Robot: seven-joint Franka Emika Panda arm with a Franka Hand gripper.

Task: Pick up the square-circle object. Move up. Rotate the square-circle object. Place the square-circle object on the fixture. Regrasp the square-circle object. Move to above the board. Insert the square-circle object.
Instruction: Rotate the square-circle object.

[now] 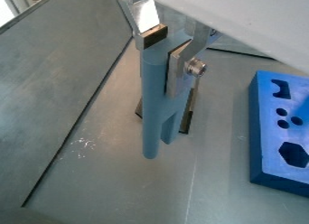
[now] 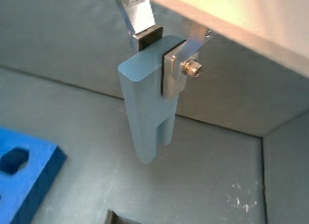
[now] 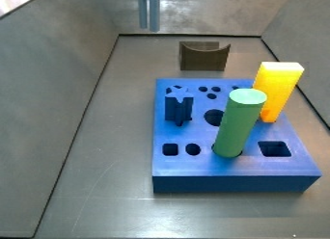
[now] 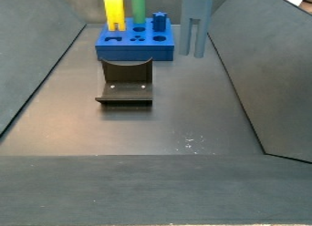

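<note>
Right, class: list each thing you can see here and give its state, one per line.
Pincer: shut on the peg, raised off the floor.
Peg: held upright, in the air.
Fixture: notch empty.
Board: flat on the floor.
Green cylinder: upright in the board.
Yellow block: upright at the board.

The end effector [image 1: 167,49] hangs raised above the floor, pointing downward. Its silver fingers [image 2: 182,63] are clamped on the top of the square-circle object [image 1: 157,97], which hangs vertically below them.
</note>
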